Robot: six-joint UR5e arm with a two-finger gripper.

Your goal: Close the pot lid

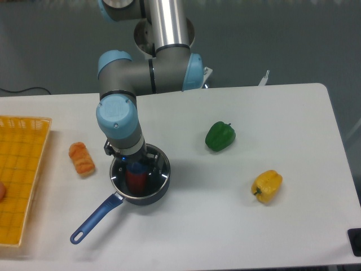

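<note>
My tool reaches straight down over the pot, which sits left of centre on the white desk. The lid lies on the pot's mouth, its silver rim ringing the opening. My wrist hides the fingers, so I cannot tell whether they are clamped on the knob or apart. The pot's blue handle points toward the front-left. An orange piece of food lies just left of the pot, and beyond it a yellow basket sits at the desk's left edge. A green pepper and a yellow pepper lie well apart to the right, with bare desk around them. A grey wall stands behind.
</note>
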